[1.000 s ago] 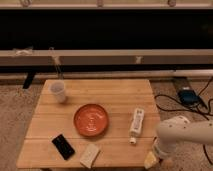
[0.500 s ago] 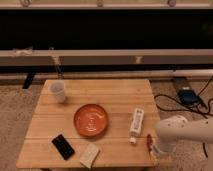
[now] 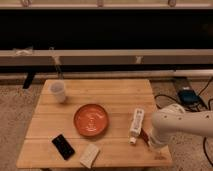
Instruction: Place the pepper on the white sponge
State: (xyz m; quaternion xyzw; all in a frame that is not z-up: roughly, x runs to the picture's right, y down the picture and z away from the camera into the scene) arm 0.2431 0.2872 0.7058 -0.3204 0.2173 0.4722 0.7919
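Observation:
The small dark red pepper (image 3: 143,134) sits at the tip of my gripper (image 3: 146,139), just right of the white tube's cap end, near the table's right front. The gripper is shut on the pepper and holds it just above the wood. My white arm (image 3: 175,125) reaches in from the right. The white sponge (image 3: 90,155), a pale beige block, lies at the table's front edge, left of the gripper and below the plate, apart from the pepper.
An orange-red plate (image 3: 91,120) lies mid-table. A white tube (image 3: 136,123) lies right of it, next to the gripper. A black phone (image 3: 63,146) lies left of the sponge. A white cup (image 3: 58,91) stands at the back left. Cables lie on the floor at right.
The arm and gripper have moved up and left from the table's front right corner towards the tube, and the pepper has moved with the gripper.

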